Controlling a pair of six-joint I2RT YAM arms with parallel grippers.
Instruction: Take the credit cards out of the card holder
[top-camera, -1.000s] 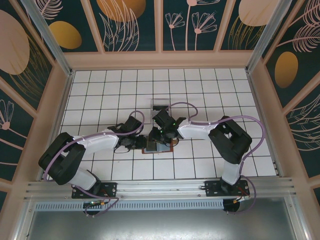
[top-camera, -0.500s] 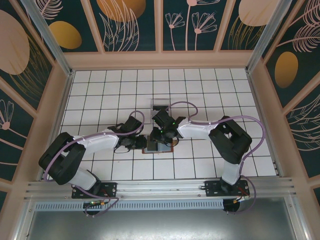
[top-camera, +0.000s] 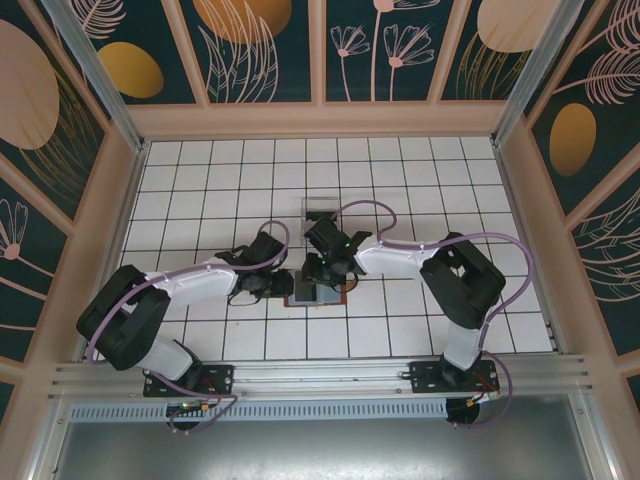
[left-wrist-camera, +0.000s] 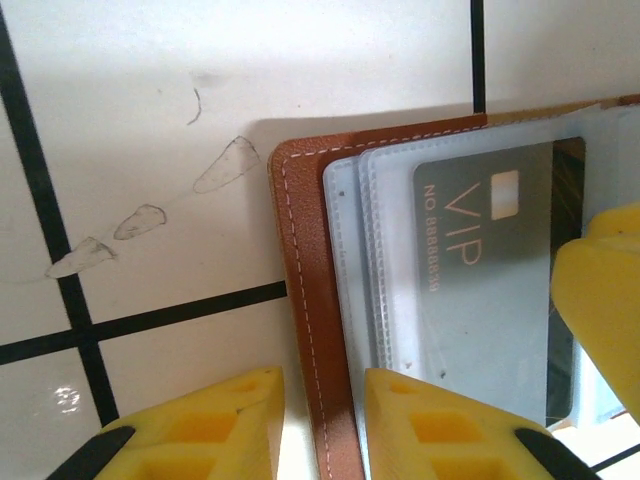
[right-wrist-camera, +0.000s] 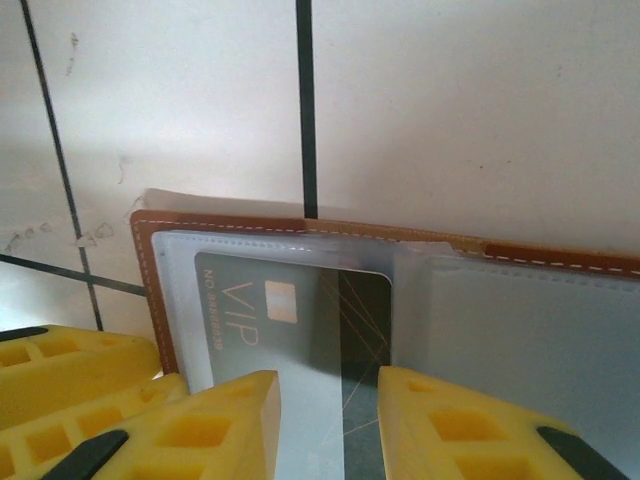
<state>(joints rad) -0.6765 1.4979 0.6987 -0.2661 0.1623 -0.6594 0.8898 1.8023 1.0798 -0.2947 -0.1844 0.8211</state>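
The card holder (top-camera: 318, 296) lies open on the tiles, brown leather with clear sleeves (left-wrist-camera: 360, 250). A dark credit card (right-wrist-camera: 365, 310) marked VIP sits in a sleeve, its right part uncovered. The same credit card (left-wrist-camera: 480, 260) shows in the left wrist view. My left gripper (left-wrist-camera: 320, 385) straddles the card holder's (left-wrist-camera: 300, 250) left leather edge. One of its fingers is over the tile and the other over the sleeves, with a gap between them. My right gripper (right-wrist-camera: 328, 385) stands over the card with its fingers apart. In the top view the left gripper (top-camera: 278, 285) and right gripper (top-camera: 322, 275) meet over the holder.
A clear acrylic stand (top-camera: 320, 210) is on the tiles just behind the grippers. The white tiled floor (top-camera: 440, 170) is walled in by pale frames on three sides. One right finger (left-wrist-camera: 600, 300) reaches into the left wrist view beside the card.
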